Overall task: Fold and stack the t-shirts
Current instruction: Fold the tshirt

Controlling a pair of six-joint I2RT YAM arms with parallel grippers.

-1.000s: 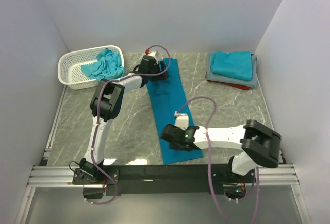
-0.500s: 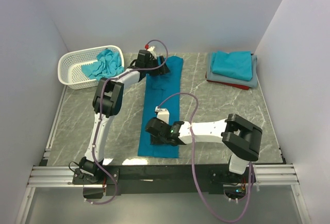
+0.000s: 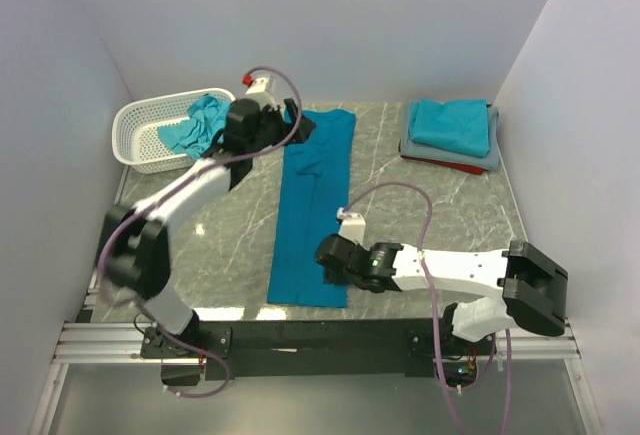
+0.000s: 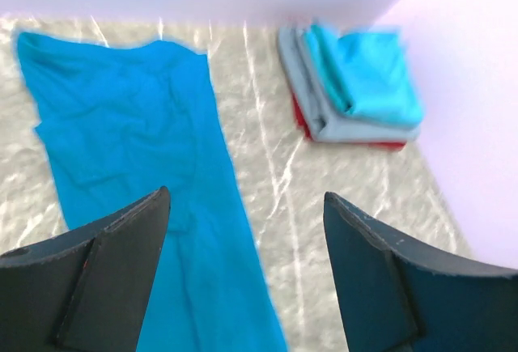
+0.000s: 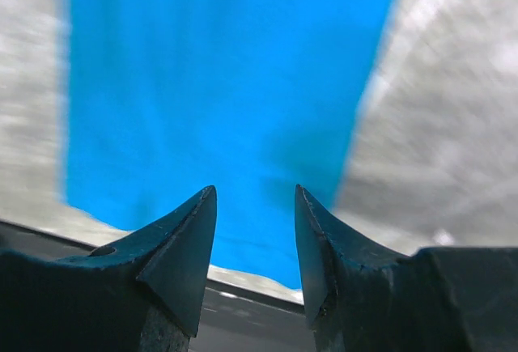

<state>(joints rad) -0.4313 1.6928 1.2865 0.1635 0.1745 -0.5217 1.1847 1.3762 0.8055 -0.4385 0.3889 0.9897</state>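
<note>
A long teal-blue t-shirt [image 3: 315,205], folded into a narrow strip, lies flat down the middle of the table. It also shows in the left wrist view [image 4: 137,125] and the right wrist view [image 5: 227,69]. My left gripper [image 3: 298,125] hangs open and empty above the strip's far left corner; its jaws [image 4: 245,196] stand wide apart. My right gripper [image 3: 328,253] is open and empty just above the strip's near right part [image 5: 255,190]. A stack of folded shirts sits at the far right: turquoise [image 3: 450,125] on grey [image 3: 482,161] on red [image 3: 420,160].
A white lattice basket [image 3: 140,125] at the far left holds crumpled turquoise shirts [image 3: 205,120]. The folded stack also shows in the left wrist view [image 4: 364,69]. White walls close the table on three sides. The black rail [image 3: 320,335] runs along the near edge.
Both grippers have let go of the shirt. The left arm has lifted and swung left, still blurred. The right gripper has shifted slightly right. The strip now lies straight.
</note>
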